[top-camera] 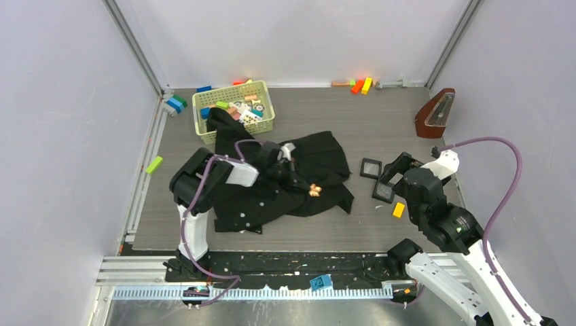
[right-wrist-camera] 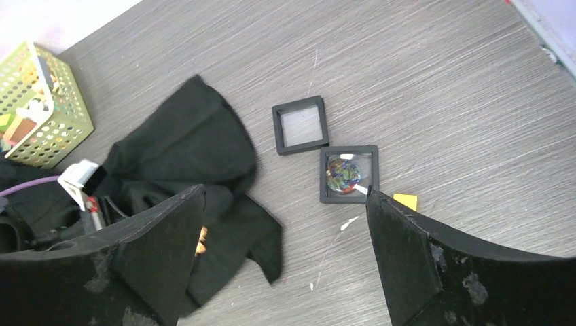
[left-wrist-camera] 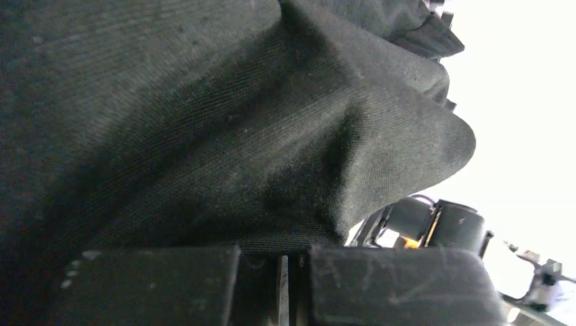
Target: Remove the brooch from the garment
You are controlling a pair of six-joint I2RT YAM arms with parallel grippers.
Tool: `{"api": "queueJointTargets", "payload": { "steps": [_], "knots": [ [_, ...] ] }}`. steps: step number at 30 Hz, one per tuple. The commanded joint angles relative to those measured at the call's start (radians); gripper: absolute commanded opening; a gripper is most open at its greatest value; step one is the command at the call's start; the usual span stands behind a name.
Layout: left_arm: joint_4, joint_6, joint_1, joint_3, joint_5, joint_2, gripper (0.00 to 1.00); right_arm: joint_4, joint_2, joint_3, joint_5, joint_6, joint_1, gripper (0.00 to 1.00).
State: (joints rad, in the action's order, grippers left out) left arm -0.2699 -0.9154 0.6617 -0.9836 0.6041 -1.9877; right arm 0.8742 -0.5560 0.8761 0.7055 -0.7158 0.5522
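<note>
Left gripper [left-wrist-camera: 282, 288]: fingers [left-wrist-camera: 156, 285] pressed together, only a hairline slit between them. Black cloth bunches straight up from the tips, a fold that looks pinched there. The garment [left-wrist-camera: 204, 122] fills most of the left wrist view.

Overhead, the left gripper [top-camera: 289, 159] sits on the middle of the garment [top-camera: 326, 159], which sprawls over the centre of the table [top-camera: 380, 122]. One end is draped into the green basket [top-camera: 261, 124] at upper left.

Brooch [top-camera: 314, 189]: small orange speck on the cloth near the garment's lower right edge, just right of and below the left gripper. At the left gripper's fingertips.

Right gripper [right-wrist-camera: 285, 197]: fingers [right-wrist-camera: 156, 258] spread wide, nothing between them. It hangs above bare table.
- In its wrist view the brooch [right-wrist-camera: 202, 238] is an orange sliver at the inner edge of the left-hand finger, mostly hidden.
- Garment [right-wrist-camera: 197, 142] at centre left, basket [right-wrist-camera: 61, 136] at far left.

Overhead, the right gripper [top-camera: 392, 175] is right of centre, over two small black frames.
- Upper frame [right-wrist-camera: 300, 125]: pale inside.
- Lower frame [right-wrist-camera: 349, 174]: multicoloured round piece inside.
- Yellow block [right-wrist-camera: 406, 201] just right of the lower frame.

Brown wedge-shaped object [top-camera: 435, 114] at the table's upper right.
</note>
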Motion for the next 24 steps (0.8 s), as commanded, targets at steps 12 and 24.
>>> {"api": "queueJointTargets", "payload": {
  "steps": [12, 24],
  "knots": [
    [0.191, 0.178, -0.405, 0.305, -0.003, 0.399, 0.00, -0.114, -0.102, -0.038, -0.285, 0.030, -0.003, 0.92],
    [0.481, 0.227, -0.218, 0.193, 0.058, 0.704, 0.00, -0.419, -0.116, -0.135, -0.907, 0.088, -0.003, 0.80]
  ]
}}
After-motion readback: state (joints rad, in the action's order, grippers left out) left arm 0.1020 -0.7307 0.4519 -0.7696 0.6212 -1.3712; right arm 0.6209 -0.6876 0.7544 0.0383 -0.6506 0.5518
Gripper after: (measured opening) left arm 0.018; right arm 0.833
